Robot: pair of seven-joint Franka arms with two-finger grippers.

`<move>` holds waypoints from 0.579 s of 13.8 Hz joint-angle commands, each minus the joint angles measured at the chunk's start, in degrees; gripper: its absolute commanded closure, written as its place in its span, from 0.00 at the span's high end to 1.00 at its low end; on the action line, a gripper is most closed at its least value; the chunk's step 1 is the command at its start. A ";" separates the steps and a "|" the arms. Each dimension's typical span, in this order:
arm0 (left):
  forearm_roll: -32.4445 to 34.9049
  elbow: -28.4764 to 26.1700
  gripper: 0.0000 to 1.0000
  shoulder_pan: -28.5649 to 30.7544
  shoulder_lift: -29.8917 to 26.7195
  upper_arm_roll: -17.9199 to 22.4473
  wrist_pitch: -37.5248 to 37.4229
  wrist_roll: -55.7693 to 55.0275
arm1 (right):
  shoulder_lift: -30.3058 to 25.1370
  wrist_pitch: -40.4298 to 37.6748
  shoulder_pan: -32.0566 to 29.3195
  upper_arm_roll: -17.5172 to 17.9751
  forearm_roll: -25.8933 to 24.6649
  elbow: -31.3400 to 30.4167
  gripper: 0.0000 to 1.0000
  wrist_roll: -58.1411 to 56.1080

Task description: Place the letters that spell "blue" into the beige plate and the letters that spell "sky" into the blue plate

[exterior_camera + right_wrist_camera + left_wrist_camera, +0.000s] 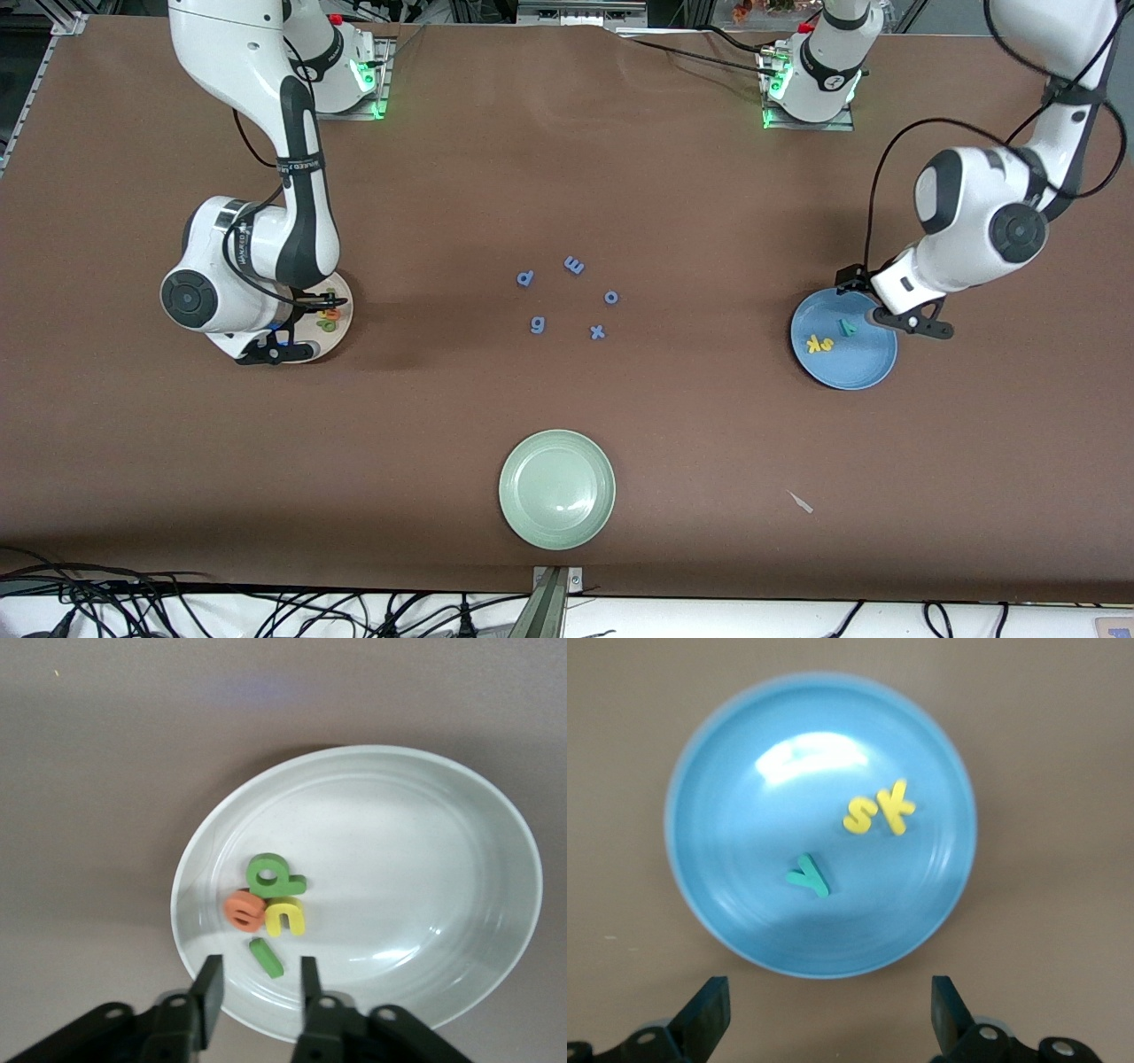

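the blue plate (846, 368) is holding the yellow s (858, 815), yellow k (897, 805) and teal y (807, 874), with the left gripper (828, 1014) hovering over its rim, fingers spread wide and empty. the beige plate (461, 859) is holding the green b (273, 876), orange e (244, 910), yellow u (286, 917) and green l (266, 958); the right gripper (260, 997) is hanging above the l, fingers partly apart, gripping nothing.

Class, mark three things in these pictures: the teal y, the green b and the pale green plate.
teal y (807, 875): left wrist view, where its strokes meet.
green b (270, 875): right wrist view, on its round loop.
pale green plate (556, 523): front view, rim nearest the camera.
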 commanded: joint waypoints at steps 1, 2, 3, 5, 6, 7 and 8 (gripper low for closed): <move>-1.12 -2.33 1.00 0.12 -11.47 -0.61 -3.95 1.47 | -0.09 -5.71 0.50 -0.53 0.73 4.44 1.00 2.94; -1.12 -0.49 1.00 -0.06 -13.41 -0.61 -7.63 1.39 | -0.09 -7.73 0.59 -0.53 0.64 6.11 1.00 4.96; -1.20 2.66 1.00 -0.58 -14.82 -0.70 -12.28 1.21 | -0.09 -9.84 0.68 -0.44 0.64 7.69 1.00 6.89; -1.29 13.26 1.00 -0.85 -15.01 -0.79 -25.26 1.03 | -0.09 -13.97 0.68 -0.53 0.64 10.77 1.00 7.97; -1.03 18.28 1.00 -1.11 -14.83 -0.87 -32.03 0.77 | -0.17 -15.90 0.68 -0.53 0.55 11.92 1.00 7.97; -0.94 21.81 1.00 -1.81 -15.01 -0.87 -36.28 0.68 | -0.26 -17.40 0.50 -0.70 0.38 12.88 1.00 7.97; -0.86 24.29 1.00 -1.82 -15.44 -0.53 -39.02 0.60 | -0.44 -18.72 0.50 -1.31 0.20 13.68 1.00 7.88</move>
